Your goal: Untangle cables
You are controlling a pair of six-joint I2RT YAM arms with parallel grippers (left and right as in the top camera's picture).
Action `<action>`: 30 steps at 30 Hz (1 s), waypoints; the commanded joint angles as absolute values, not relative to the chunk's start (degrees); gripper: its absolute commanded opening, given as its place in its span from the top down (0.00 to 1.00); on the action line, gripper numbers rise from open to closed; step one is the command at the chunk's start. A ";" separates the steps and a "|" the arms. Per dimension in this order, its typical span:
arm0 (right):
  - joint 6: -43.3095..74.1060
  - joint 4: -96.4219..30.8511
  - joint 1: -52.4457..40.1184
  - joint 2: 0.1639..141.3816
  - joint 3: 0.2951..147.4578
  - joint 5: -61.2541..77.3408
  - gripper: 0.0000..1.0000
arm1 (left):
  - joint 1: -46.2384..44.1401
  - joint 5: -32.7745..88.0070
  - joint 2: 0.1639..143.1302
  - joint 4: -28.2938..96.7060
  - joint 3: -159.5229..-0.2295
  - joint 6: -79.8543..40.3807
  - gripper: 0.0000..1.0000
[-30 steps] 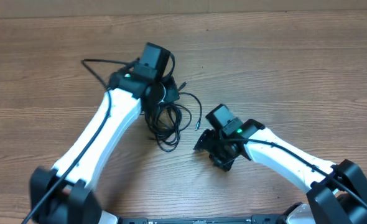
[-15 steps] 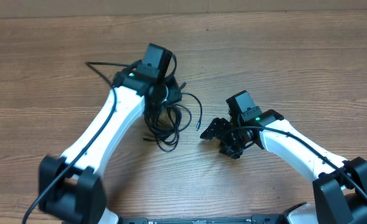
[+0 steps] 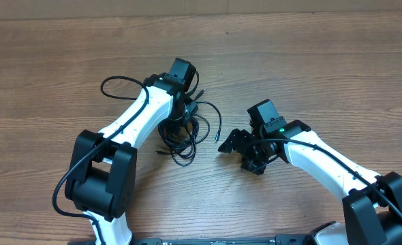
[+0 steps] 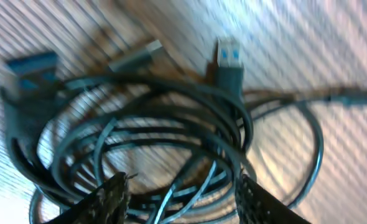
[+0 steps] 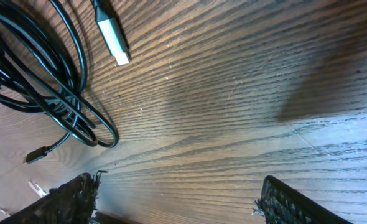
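Wood-grain table point(image 3: 310, 61) fills the overhead view. I find the cables point(image 3: 187, 133) heaped in one black coil just off centre toward 8 o'clock, with one loose end trailing out at 3 o'clock of the heap. The left gripper point(image 3: 186, 107) sits over the heap's 12 o'clock edge. Its wrist housing covers the fingers, so I cannot read their spread from here. The right gripper point(image 3: 232, 141) stands at 3 o'clock of the heap, near the trailing end but apart from it. The left arm's thicker wire point(image 3: 116, 83) loops out at 10 o'clock.

Left wrist view, blurred: the cables point(image 4: 158, 137) lie in overlapping loops. A blue-tongued plug point(image 4: 229, 53) and a silver plug point(image 4: 137, 57) show near 12 o'clock; I cannot trace which cord each ends. The left gripper point(image 4: 183, 199) is part open, fingertips either side of the lower loops; contact is not discernible.

Right wrist view: the right gripper point(image 5: 177, 202) is released over bare wood, only its tips in frame. The cables point(image 5: 53, 81) are cut off at 10 o'clock, with a white-tipped plug point(image 5: 113, 38) at 11 o'clock.
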State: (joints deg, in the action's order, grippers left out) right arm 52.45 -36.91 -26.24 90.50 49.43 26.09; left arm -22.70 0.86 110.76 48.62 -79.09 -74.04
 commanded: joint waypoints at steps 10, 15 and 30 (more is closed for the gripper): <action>51.96 -36.73 -26.17 90.67 49.15 23.62 0.17 | -22.09 0.64 120.44 38.92 -78.72 -80.40 0.80; 51.96 -36.73 -26.17 90.67 49.15 23.59 0.18 | -19.92 -0.36 118.98 39.00 -79.40 -78.02 0.96; 40.10 -25.80 -26.17 90.67 49.17 41.93 0.28 | -15.40 23.44 97.06 42.76 -83.37 -47.29 0.95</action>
